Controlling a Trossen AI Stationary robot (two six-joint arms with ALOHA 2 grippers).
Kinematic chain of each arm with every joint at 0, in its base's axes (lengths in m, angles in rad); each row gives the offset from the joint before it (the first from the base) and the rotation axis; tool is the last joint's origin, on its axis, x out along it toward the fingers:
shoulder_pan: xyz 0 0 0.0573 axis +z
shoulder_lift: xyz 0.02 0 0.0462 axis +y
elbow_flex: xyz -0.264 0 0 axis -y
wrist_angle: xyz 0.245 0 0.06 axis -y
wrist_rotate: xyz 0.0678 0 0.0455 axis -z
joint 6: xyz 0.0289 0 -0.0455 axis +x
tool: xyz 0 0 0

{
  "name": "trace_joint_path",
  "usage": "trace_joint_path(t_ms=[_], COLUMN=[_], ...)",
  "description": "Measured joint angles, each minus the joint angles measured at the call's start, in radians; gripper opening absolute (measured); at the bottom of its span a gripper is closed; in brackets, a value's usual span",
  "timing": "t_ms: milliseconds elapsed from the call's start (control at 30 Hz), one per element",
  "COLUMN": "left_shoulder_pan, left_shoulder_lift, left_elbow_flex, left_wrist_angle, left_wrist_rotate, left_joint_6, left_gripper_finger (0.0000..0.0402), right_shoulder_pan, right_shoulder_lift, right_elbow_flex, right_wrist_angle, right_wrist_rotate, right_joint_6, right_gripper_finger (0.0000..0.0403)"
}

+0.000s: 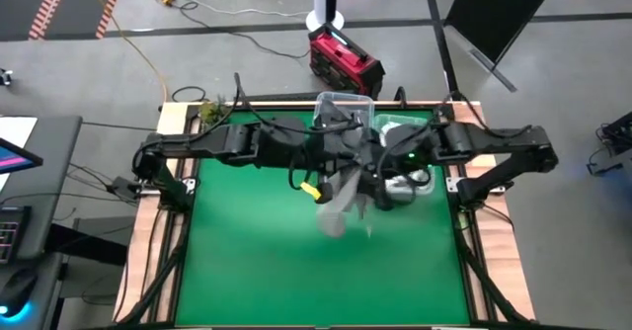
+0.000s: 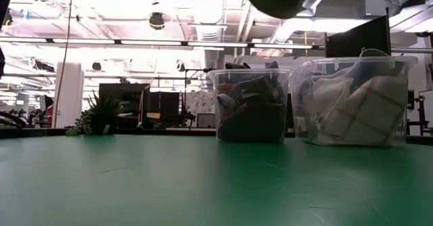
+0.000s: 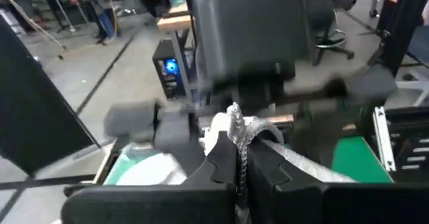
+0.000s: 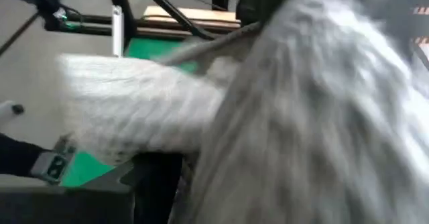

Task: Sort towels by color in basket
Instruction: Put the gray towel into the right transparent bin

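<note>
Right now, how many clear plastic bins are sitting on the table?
2. Both stand side by side at the table's far edge: the left bin holds dark and rust-orange towels, the right bin holds white and red-checked ones. From above, the arms partly hide them.

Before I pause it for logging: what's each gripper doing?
Left gripper: shut on the light grey towel.
Right gripper: cannot be told.
</note>
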Motion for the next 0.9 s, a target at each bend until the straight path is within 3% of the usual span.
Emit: trace_joint_path(t_ms=[133, 400, 533, 700, 900], left_shoulder_pan=[-0.002, -0.002, -0.002, -0.002, -0.013], left_shoulder_lift=[-0.018, -0.020, -0.021, -0.021, -0.045], left_elbow_flex=[0.004, 0.009, 0.009, 0.009, 0.007], left_wrist_angle=[0.094, 0.210, 0.198, 0.173, 0.155], left_wrist_rotate=[-0.013, -0.013, -0.013, -0.021, -0.046], left_joint_6=[0.023, 0.101, 0.087, -0.003, 0.009], left_gripper_finger=[0.0001, 0.0001, 0.0012, 0.0032, 0.0105], right_shoulder_pan=[0.000, -0.003, -0.003, -0.003, -0.018], right_shoulder_lift=[-0.017, -0.014, -0.013, -0.018, -0.064], right_elbow_flex=[0.026, 0.045, 0.045, 0.045, 0.045], right_wrist_angle=[-0.020, 0.185, 0.237, 0.195, 0.095], right_wrist_rotate=[-0.001, 0.045, 0.046, 0.048, 0.049], right_joint_6=[0.001, 0.006, -0.008, -0.022, 0.012], right_gripper_finger=[0.0302, 0.0281, 0.0201, 0.0037, 0.0040])
